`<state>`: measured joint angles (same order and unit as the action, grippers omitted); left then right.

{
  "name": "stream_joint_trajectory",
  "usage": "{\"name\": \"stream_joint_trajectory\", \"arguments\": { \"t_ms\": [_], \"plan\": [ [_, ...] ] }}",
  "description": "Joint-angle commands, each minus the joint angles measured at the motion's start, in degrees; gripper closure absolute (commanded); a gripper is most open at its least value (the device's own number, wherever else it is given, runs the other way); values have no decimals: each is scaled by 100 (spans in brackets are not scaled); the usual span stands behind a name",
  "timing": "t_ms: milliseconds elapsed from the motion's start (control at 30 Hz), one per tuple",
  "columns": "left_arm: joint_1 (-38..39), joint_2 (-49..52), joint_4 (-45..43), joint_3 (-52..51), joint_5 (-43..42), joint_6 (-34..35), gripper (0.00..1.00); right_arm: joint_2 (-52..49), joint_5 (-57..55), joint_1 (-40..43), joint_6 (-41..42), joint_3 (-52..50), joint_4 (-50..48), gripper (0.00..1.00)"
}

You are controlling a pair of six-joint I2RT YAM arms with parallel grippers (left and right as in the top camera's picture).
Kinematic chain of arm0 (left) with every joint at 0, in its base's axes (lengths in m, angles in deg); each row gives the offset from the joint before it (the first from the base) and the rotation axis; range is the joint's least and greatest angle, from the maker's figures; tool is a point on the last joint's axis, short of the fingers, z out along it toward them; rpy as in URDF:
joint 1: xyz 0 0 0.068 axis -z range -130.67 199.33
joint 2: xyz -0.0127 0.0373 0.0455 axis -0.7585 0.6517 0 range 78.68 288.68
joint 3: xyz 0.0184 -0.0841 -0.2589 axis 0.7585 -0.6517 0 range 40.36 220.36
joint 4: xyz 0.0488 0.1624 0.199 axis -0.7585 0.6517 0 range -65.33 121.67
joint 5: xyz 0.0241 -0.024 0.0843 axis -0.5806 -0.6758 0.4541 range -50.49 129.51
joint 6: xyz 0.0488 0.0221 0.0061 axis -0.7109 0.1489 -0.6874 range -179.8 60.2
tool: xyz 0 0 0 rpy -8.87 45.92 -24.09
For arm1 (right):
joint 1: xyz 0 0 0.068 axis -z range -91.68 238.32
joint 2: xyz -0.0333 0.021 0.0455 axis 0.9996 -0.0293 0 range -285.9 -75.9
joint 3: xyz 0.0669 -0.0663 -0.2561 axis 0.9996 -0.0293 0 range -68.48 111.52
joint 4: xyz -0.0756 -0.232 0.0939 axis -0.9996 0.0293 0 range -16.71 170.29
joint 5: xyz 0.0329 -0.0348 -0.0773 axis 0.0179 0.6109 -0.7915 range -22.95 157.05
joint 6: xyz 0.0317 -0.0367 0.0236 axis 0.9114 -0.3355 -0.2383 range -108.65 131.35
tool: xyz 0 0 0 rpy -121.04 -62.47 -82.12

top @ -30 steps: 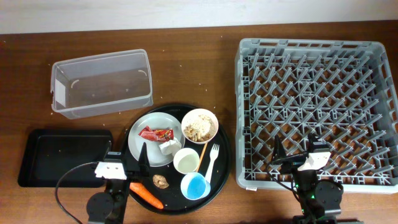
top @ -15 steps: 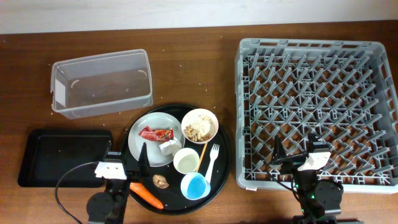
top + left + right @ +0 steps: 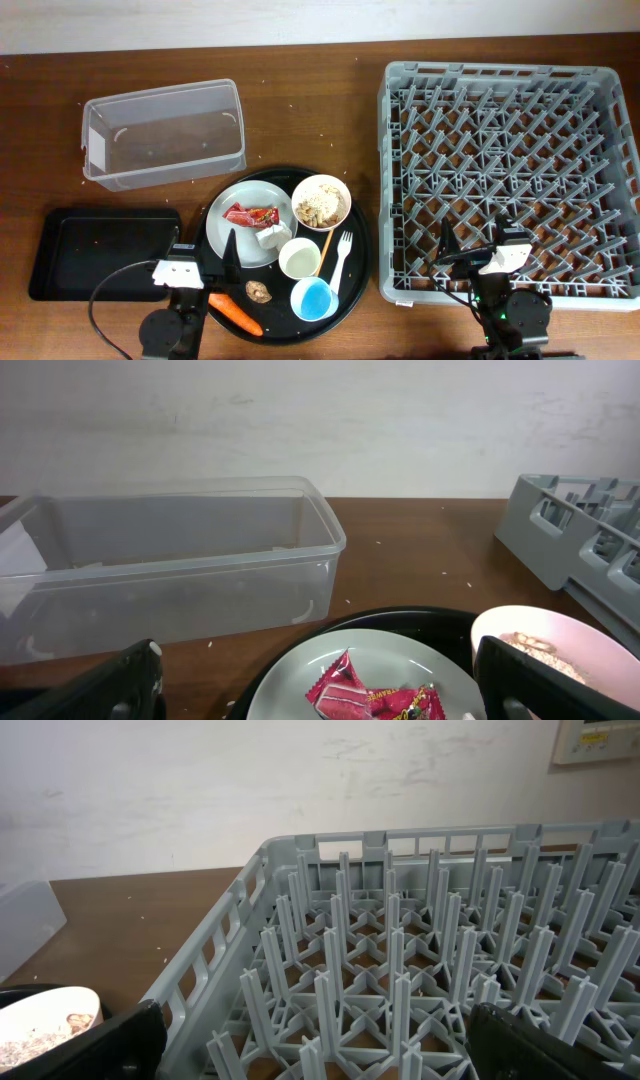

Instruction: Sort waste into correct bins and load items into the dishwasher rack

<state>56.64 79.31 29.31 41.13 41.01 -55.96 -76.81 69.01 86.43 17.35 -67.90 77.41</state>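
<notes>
On the white plate (image 3: 240, 232) lie a red wrapper (image 3: 250, 214) and crumpled white paper (image 3: 272, 237). The pink-beige bowl (image 3: 321, 200) holds beige scraps. A white cup (image 3: 300, 258), blue cup (image 3: 313, 298), white fork (image 3: 343, 262), wooden stick (image 3: 325, 248), carrot (image 3: 236, 313) and brown lump (image 3: 259, 291) are nearby. My left gripper (image 3: 204, 255) is open and empty, well above the table, before the plate (image 3: 300, 670) and wrapper (image 3: 370, 695). My right gripper (image 3: 475, 240) is open and empty over the near edge of the grey rack (image 3: 510, 120), seen in the right wrist view (image 3: 400, 970).
All the items sit on a big round black tray (image 3: 360, 270). The clear tub (image 3: 163, 133) stands behind it and shows in the left wrist view (image 3: 170, 560). The shallow black tray (image 3: 100, 252) lies at the front left.
</notes>
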Motion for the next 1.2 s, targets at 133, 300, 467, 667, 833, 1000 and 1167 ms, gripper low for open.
{"name": "stream_joint_trajectory", "arguments": {
  "t_ms": [133, 300, 467, 667, 833, 1000, 1167],
  "plan": [
    [-31, -28, -9, -24, 125, -111, 1, 59, -28, -35, 28, -26, 35, 2],
    [-31, -28, -15, -22, 105, -105, 1, 59, 251, -35, 44, -20, -44, 2],
    [-31, -7, 409, 291, -26, -42, 1, 48, 560, -35, 201, 293, 146, 2],
    [-31, 671, 1707, 1397, -44, -2, 1, -352, 638, -35, 654, 1290, 1150, 2],
    [-31, 1928, 2288, 2387, -72, -2, 1, -1311, 778, -35, 651, 2380, 2002, 2],
    [-31, 3670, 3248, 3838, -271, -4, 1, -2806, 817, -35, 649, 3779, 3263, 2],
    [-31, 5394, 4767, 5554, -341, -11, 1, -4463, 791, -33, 627, 5237, 4758, 2]
  ]
}}
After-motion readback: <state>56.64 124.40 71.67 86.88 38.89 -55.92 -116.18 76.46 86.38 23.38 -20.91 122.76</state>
